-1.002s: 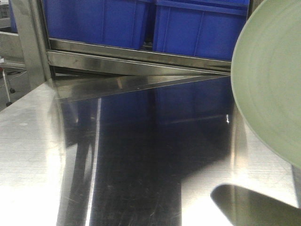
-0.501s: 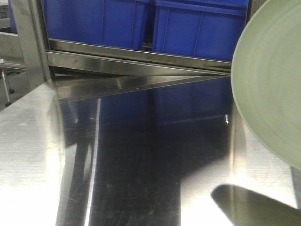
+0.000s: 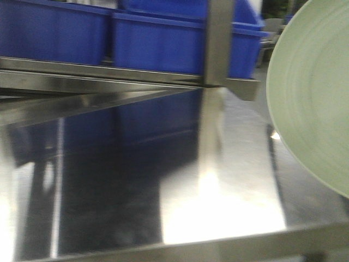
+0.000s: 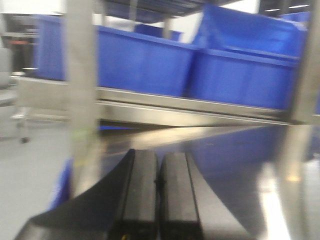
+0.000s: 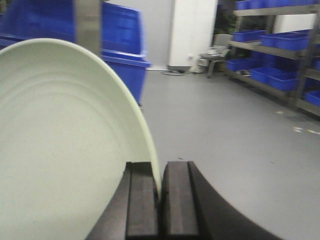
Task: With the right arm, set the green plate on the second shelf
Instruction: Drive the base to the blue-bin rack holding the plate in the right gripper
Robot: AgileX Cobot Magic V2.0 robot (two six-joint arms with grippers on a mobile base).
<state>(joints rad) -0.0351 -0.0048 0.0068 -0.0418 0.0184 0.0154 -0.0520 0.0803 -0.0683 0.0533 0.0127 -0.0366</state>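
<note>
The right gripper (image 5: 160, 182) pinches the green plate (image 5: 65, 150) by its rim. The plate stands on edge, inside facing left.

**No legible markings found**

We find no text, label, brand, number or sign readable in any view. The blue bins (image 3: 163, 49), green plate (image 3: 316, 98) and steel counter (image 3: 229, 180) show plain faces, partly blurred.
</note>
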